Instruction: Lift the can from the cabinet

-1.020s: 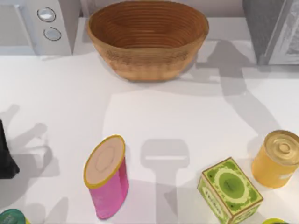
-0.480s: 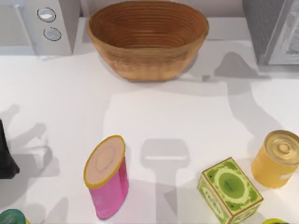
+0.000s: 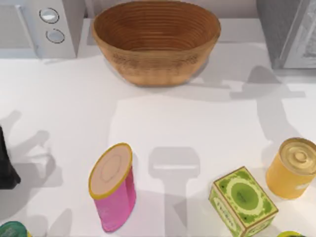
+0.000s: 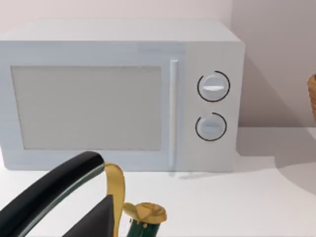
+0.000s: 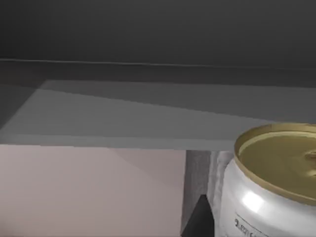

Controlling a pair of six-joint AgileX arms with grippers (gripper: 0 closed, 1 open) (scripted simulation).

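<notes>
Can close to the right arm's wrist; whether its tool was apart or clamped could not be told.
A silver can (image 5: 266,197) with a gold lid stood close before the right wrist camera, beneath a dark grey unit (image 5: 148,29). On the white counter (image 3: 64,98), a yellow can (image 3: 292,169) stood upright at the right edge, near a green box (image 3: 243,201). The left wrist faced a microwave (image 4: 123,94).

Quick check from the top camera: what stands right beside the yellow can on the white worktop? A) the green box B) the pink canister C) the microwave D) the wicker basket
A: the green box stands just left of the yellow can, nearest of all.
</notes>
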